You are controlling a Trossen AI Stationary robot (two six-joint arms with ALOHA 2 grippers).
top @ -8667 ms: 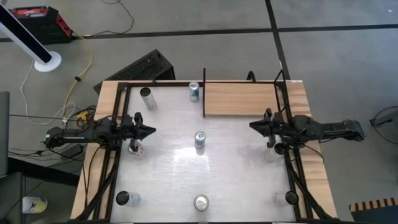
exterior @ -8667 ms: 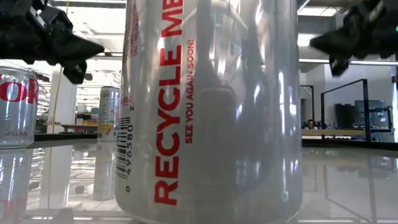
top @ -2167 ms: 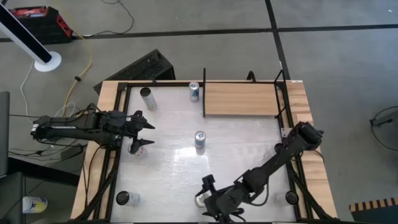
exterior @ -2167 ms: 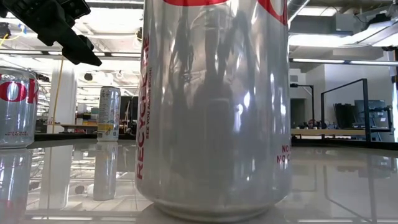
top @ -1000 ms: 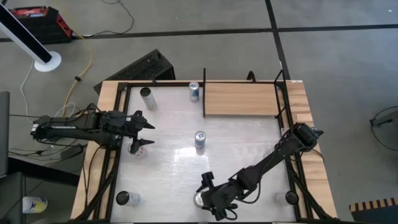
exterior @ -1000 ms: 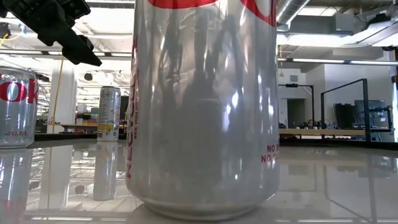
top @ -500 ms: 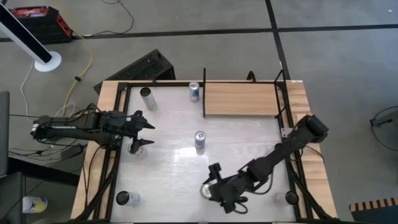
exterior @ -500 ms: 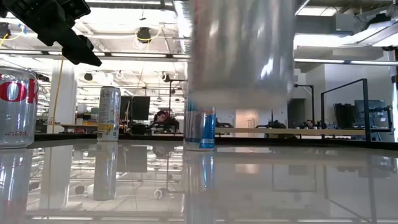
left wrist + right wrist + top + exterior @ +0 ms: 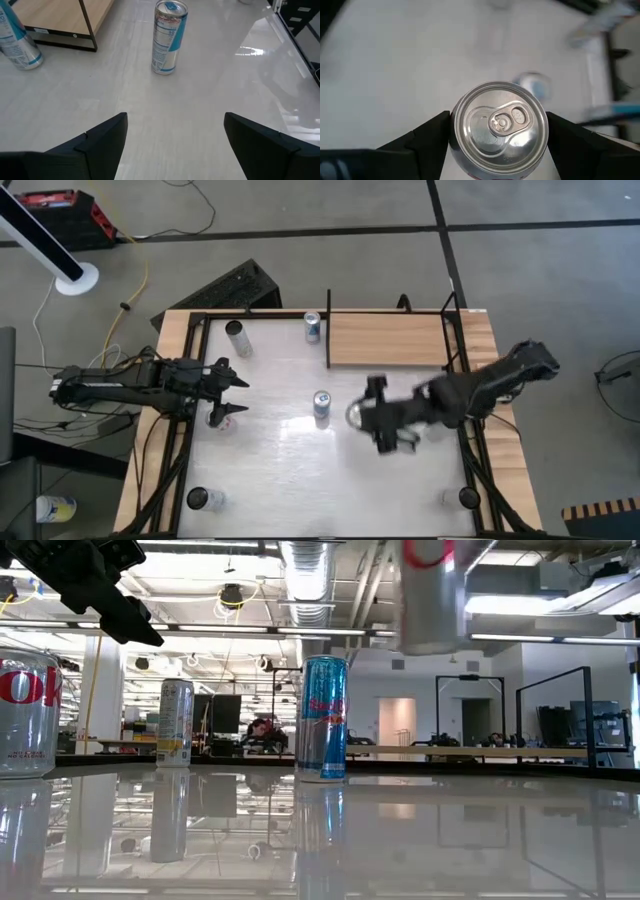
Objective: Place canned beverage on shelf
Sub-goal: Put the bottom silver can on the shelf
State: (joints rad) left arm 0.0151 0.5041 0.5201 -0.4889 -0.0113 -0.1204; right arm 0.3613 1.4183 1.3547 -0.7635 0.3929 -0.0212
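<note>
One silver can [image 9: 497, 124] sits clamped between the fingers of the right hand [image 9: 372, 416], raised clear of the surface [image 9: 290, 470] near its centre, at about 7 o'clock from the shelf [image 9: 385, 340]. The blue can [image 9: 321, 405] stands at 9 o'clock from the held can. The left hand [image 9: 232, 386] hovers with fingers spread wide at the surface's 9 o'clock edge.

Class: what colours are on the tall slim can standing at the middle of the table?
Blue and silver with red lettering, clearest on the slim can in the low view.
</note>
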